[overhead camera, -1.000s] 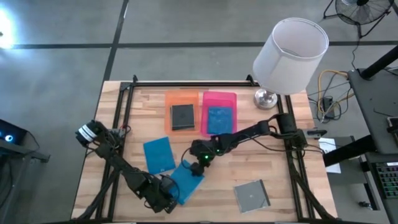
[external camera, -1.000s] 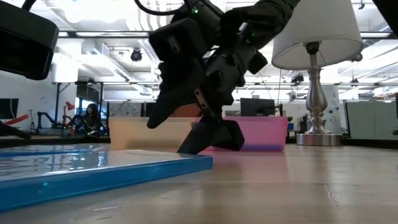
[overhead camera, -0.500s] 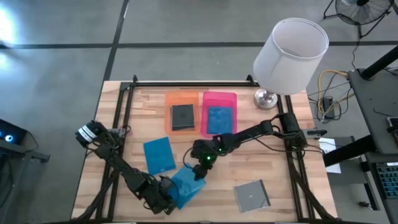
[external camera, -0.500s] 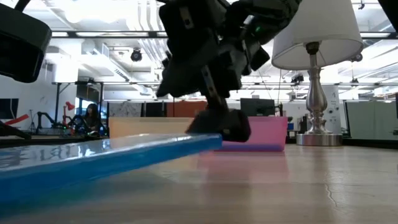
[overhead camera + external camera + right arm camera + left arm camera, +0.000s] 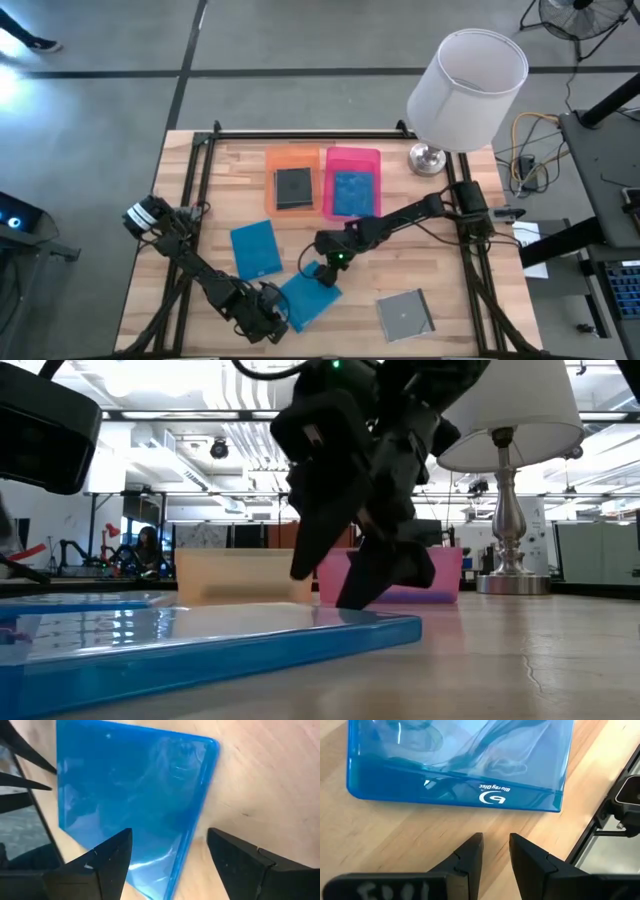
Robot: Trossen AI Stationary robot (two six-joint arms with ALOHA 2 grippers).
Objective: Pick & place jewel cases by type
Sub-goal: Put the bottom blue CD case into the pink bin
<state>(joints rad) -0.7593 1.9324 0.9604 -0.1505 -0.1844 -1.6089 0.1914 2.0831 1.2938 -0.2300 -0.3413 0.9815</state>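
right pincer (image 5: pixel 329 272) spread wide over the far corner of a blue jewel case (image 5: pixel 309 297) lying flat on the counter (image 5: pixel 450 300), gripping nothing, left pincer (image 5: pixel 272 320) nearly closed and empty right beside its near edge

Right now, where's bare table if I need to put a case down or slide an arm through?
Bare wood lies between the clear case and the lamp base, and left of the orange tray. The front middle is crowded: both blue cases, the left gripper and the open right gripper.
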